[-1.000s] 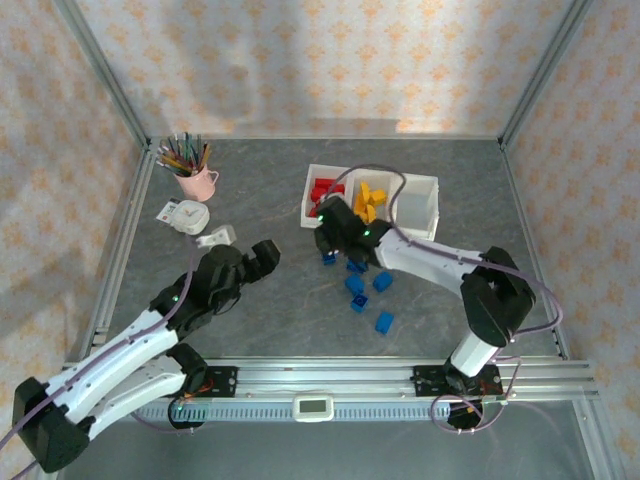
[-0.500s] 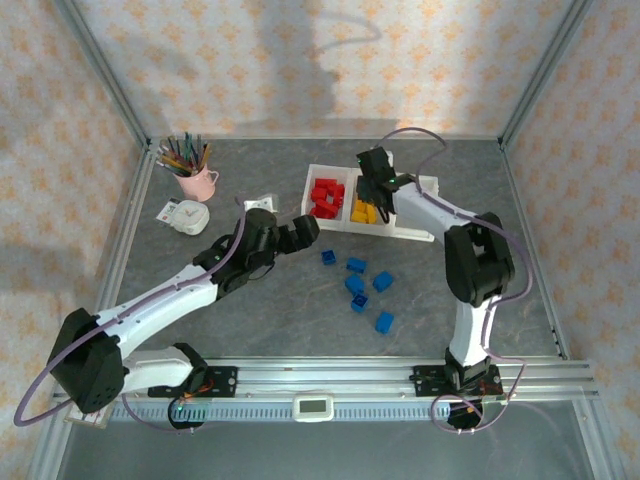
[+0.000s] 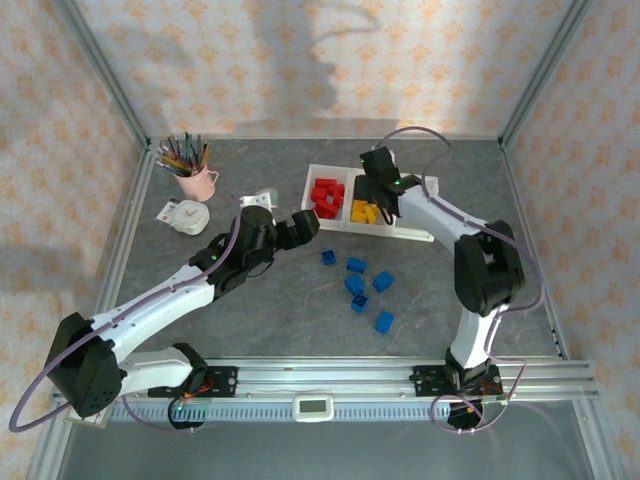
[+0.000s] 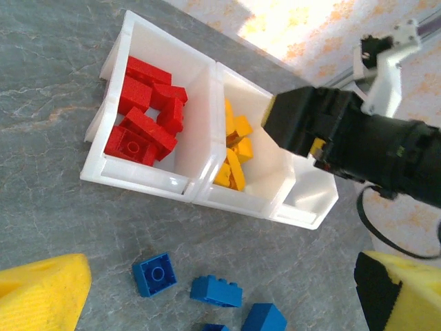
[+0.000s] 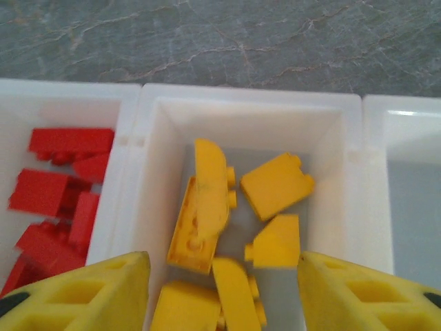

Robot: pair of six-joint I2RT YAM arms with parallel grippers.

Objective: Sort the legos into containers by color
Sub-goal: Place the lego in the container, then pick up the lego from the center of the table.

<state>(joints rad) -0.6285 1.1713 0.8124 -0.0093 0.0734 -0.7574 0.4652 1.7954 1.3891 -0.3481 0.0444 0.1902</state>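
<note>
Sorting by colour, release stage over the middle bin. The yellow bricks [image 5: 213, 200] lie heaped in the middle bin [image 5: 248, 102] of the three-bin tray [image 4: 138, 181]. The red bricks [image 4: 145, 114] fill the bin at one end. The bin at the other end [image 4: 303, 189] looks empty.

The right gripper [image 5: 222, 279] hangs directly above the middle bin. Its fingers [image 5: 89, 293] are apart with nothing between them, so the yellow drop appears complete. The blue bricks [image 3: 357, 290], roughly half a dozen, lie loose on the bench [image 3: 300, 310] just off the tray's near side; no red or yellow brick is seen outside the tray.

The left gripper [image 3: 303, 226] hovers near the tray's red-end corner. Its fingers [image 4: 41, 289] are spread wide and empty, with blue bricks below them.

The blue bricks appear to be all that remains. The next move calls for lowering open fingers astride one blue brick, closing on it, and carrying it to the empty end bin.
</note>
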